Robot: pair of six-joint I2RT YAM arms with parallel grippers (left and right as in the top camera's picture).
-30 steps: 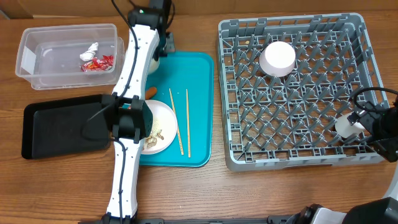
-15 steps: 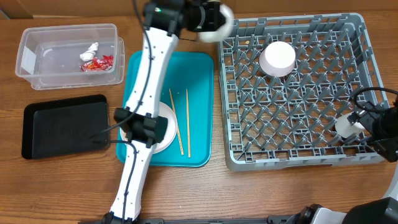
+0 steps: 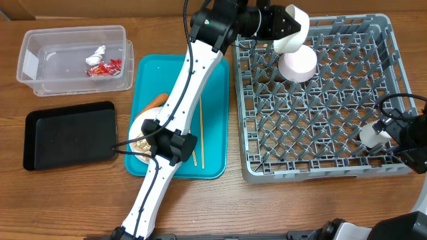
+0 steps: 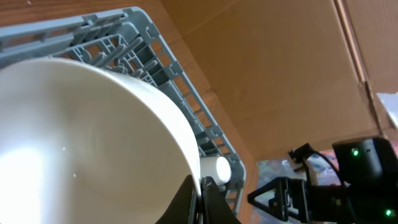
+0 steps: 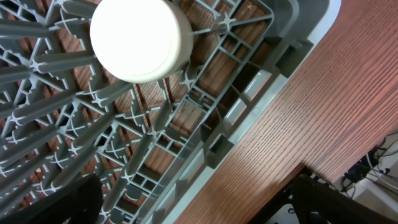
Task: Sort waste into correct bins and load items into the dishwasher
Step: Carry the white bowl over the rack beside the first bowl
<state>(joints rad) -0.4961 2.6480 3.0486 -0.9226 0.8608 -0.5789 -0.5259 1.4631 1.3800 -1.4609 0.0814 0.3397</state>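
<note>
Overhead: your left gripper [image 4: 200, 196] is up over the far-left part of the rack [image 3: 313, 175], clamped on a bowl [image 3: 293, 32] that hangs tilted on its side above the pegs. Left wrist confirms it: fingers [image 4: 186, 208] pinch the rim, jaws narrow, and the bowl fills most of the frame. A second bowl [image 3: 300, 67] sits upside down in the rack right by the held one; can't tell if they touch. The cup [image 3: 371, 136] is upside down in the rack's near-right part, close to your right gripper [image 5: 196, 205]. Right wrist: its fingers sit at the two bottom corners, spread wide, nothing between them, clear of the cup. The teal tray [image 3: 147, 73] left of the rack carries the plate [image 3: 135, 130] with beige bits [image 3: 140, 145], partly hidden under your left arm, plus a carrot [image 3: 155, 101] and chopsticks [image 3: 201, 123]. The tub [image 3: 30, 63] at far left holds the wrapper [image 3: 107, 66] and tissue [image 3: 99, 52]. The black tray [image 3: 67, 137] sits just in front of it.
</note>
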